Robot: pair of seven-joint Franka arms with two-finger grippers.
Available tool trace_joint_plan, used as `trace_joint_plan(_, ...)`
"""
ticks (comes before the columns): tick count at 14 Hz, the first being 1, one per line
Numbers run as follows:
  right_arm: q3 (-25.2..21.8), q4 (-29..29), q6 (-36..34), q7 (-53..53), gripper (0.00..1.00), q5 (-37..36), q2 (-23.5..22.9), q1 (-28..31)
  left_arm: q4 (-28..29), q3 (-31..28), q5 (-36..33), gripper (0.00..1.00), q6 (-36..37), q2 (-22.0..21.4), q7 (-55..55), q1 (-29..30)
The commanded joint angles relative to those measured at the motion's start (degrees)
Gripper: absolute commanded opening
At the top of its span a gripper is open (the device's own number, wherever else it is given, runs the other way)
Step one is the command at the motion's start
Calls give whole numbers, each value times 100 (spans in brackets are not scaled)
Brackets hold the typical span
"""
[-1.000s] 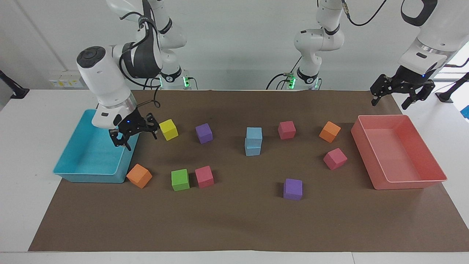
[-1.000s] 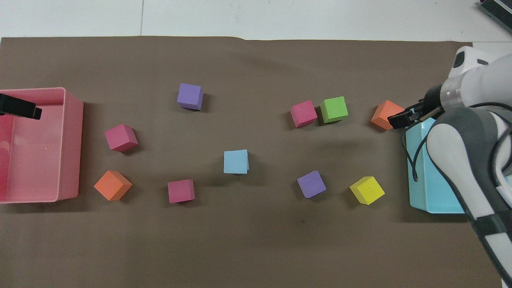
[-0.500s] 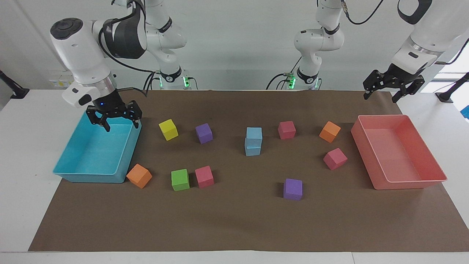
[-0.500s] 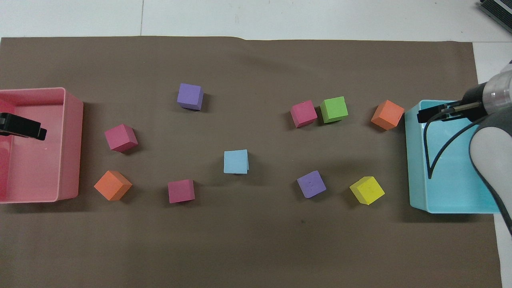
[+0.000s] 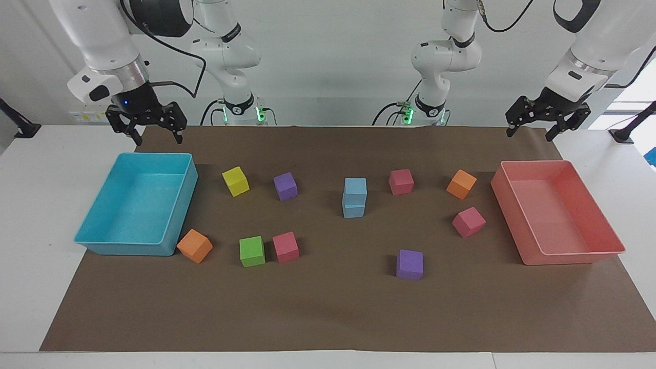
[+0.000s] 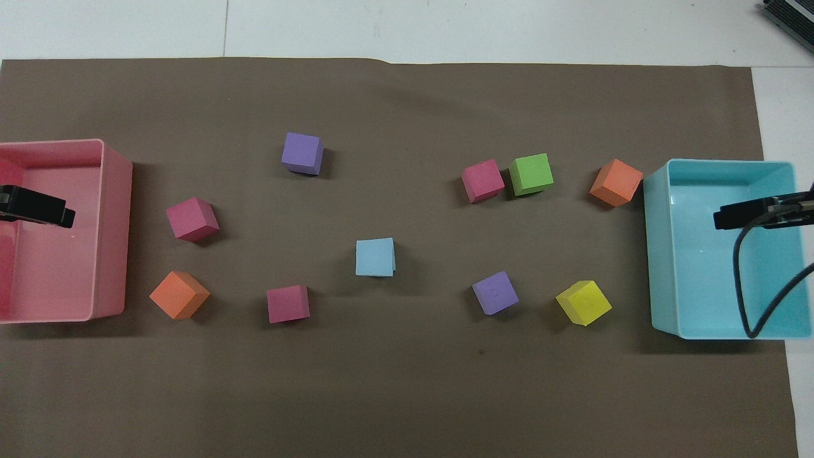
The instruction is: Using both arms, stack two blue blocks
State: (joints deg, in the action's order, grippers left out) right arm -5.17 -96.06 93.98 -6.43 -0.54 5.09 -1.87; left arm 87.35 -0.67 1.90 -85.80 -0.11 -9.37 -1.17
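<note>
Two light blue blocks stand stacked in the middle of the brown mat, the upper one (image 5: 355, 186) sitting squarely on the lower one (image 5: 353, 209). From above they show as a single blue square (image 6: 375, 257). Nothing touches them. My right gripper (image 5: 158, 136) hangs open and empty, raised over the turquoise tray's end nearest the robots. My left gripper (image 5: 530, 134) hangs open and empty, raised over the pink tray's end nearest the robots. Both are well away from the stack.
The turquoise tray (image 5: 123, 249) lies at the right arm's end, the pink tray (image 5: 574, 259) at the left arm's end, both empty. Scattered on the mat are a yellow cube (image 5: 236, 181), two purple cubes (image 5: 285, 185) (image 5: 409, 264), a green cube (image 5: 251, 251), and pink and orange cubes.
My right gripper has risen and drawn back from lower down by the orange cube next to the turquoise tray to high over the turquoise tray's robot-side end. My left gripper shifted a little sideways. The blocks have not moved.
</note>
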Motion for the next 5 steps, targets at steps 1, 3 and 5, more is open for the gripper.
trace_joint_plan(1, 51, 570, -476, 421, 100, -78, -201, 73, 230, -21, 65, 100, -147, -164, 93, -24)
trace_joint_plan(3, 60, 519, -573, 599, 100, -104, -149, 55, 396, -21, 65, 100, -191, -260, 85, -41)
trace_joint_plan(5, 78, 510, -687, 599, 100, -104, -122, 38, 538, -21, 65, 100, -270, -357, 85, -32)
